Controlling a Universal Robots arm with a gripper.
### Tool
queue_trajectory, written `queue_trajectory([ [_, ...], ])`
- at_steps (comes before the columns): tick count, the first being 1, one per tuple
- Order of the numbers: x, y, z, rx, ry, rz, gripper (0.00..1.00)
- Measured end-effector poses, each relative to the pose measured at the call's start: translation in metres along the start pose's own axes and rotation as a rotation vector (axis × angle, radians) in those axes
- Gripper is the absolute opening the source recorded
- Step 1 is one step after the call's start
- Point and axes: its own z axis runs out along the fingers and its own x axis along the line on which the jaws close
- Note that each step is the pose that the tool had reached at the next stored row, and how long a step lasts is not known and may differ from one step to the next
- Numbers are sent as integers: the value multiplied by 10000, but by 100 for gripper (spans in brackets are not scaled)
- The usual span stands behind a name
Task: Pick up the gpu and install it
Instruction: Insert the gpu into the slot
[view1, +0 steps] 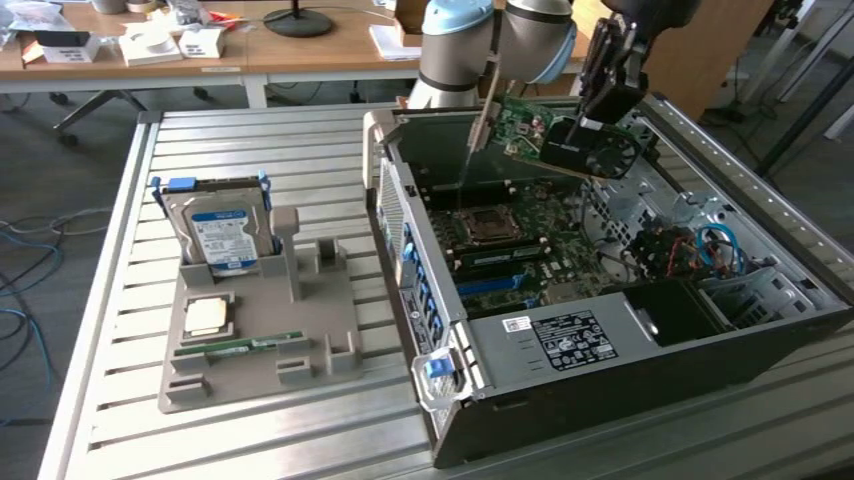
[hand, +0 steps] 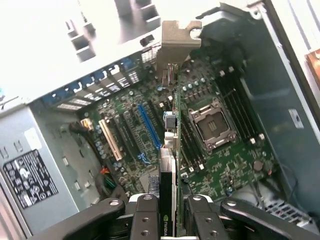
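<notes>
- The jaws are clamped on the gpu (hand: 168, 170), with a finger (hand: 145, 215) on each face at its black cooler end. The gripper (hand: 172, 220) holds it clear of everything.
- The card hangs below the jaws, edge-on to the wrist camera. Its long axis runs straight away from the fingers to the silver end bracket (hand: 177, 37).
- In the exterior view the card sits tilted in the air over the far end of the open computer case (view1: 601, 350), bracket end toward the exterior view's left. It is above the motherboard (view1: 514, 235) and not seated.
- The blue expansion slot (hand: 150, 125) runs roughly parallel to the card's long axis. It appears to lie just beside the card's line, not under it, and the empty CPU socket (hand: 212, 122) lies on the card's other side.
- The case stands on the slatted metal table (view1: 267, 150), toward its edge at the exterior view's right.
- Near the opposite edge, a grey fixture tray (view1: 320, 350) holds a hard drive (view1: 220, 232) and a memory stick (view1: 247, 347), well apart from the gripper.
</notes>
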Motion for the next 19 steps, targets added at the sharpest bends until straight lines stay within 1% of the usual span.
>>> queue_trajectory([
  [19,1,-3,51,-48,213,-3453,26],
])
